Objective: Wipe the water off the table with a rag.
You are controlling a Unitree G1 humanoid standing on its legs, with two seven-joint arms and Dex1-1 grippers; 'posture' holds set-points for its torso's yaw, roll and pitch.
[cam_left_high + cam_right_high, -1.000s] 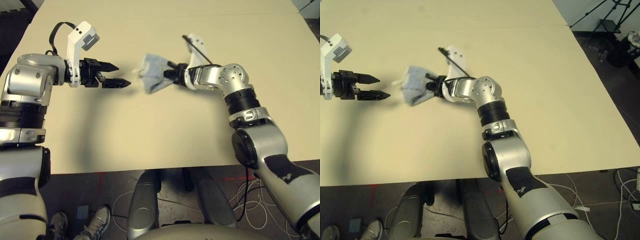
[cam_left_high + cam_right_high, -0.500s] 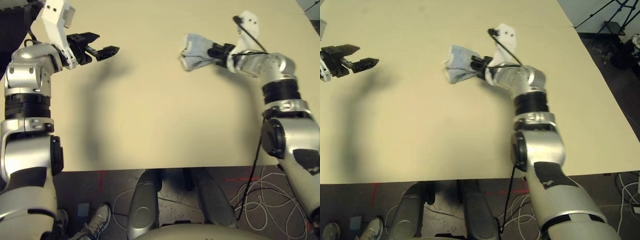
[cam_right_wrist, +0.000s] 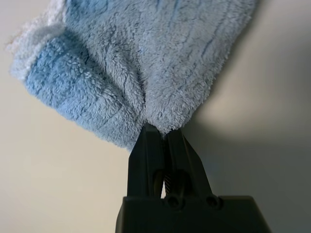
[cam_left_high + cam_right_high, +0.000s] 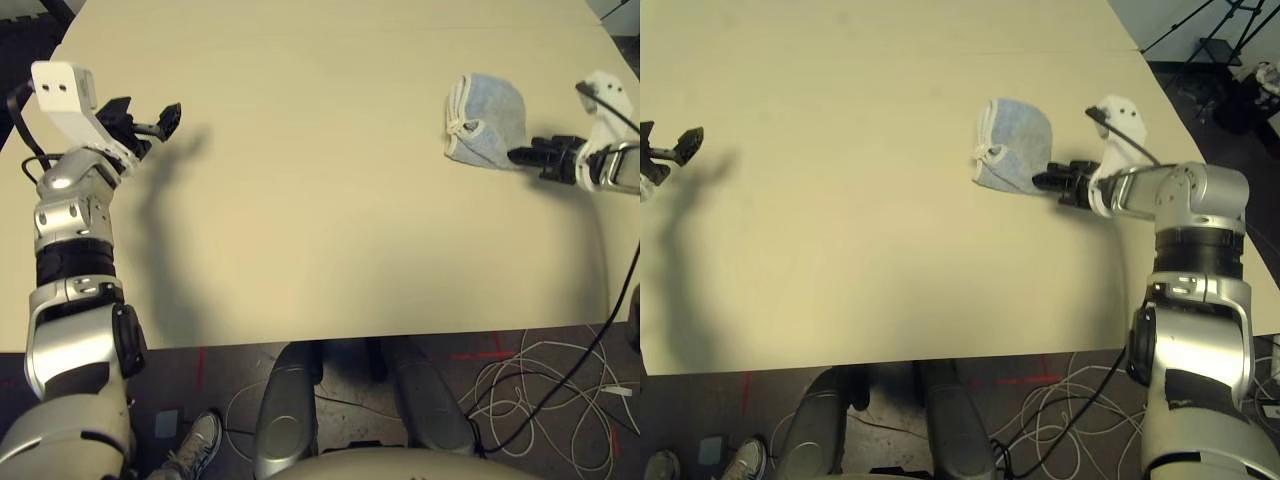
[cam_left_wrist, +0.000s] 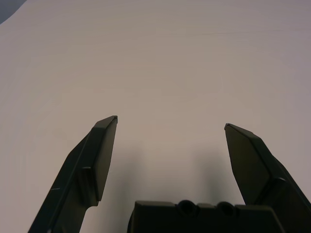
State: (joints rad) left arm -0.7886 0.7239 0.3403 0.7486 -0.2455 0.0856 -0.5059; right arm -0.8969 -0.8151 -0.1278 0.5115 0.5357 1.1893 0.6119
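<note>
The light blue-grey rag [image 4: 485,120] lies bunched on the pale beige table [image 4: 300,200] at the right. My right gripper [image 4: 515,155] is shut on the rag's near right corner. In the right wrist view the rag [image 3: 146,58] spreads out past the pinched fingertips of that gripper [image 3: 163,128]. My left gripper [image 4: 160,118] hovers open above the table's far left part, with nothing between its fingers [image 5: 104,145], well away from the rag. The water is out of view.
The table's right edge [image 4: 1210,200] runs close under my right forearm. The front edge [image 4: 330,338] crosses below both arms. Cables [image 4: 540,400] and a shoe [image 4: 195,440] lie on the floor in front. A faint seam [image 4: 330,28] crosses the table's far part.
My right gripper has dragged the rag from the table's middle to the right side. My left gripper has swung away to the left, staying open.
</note>
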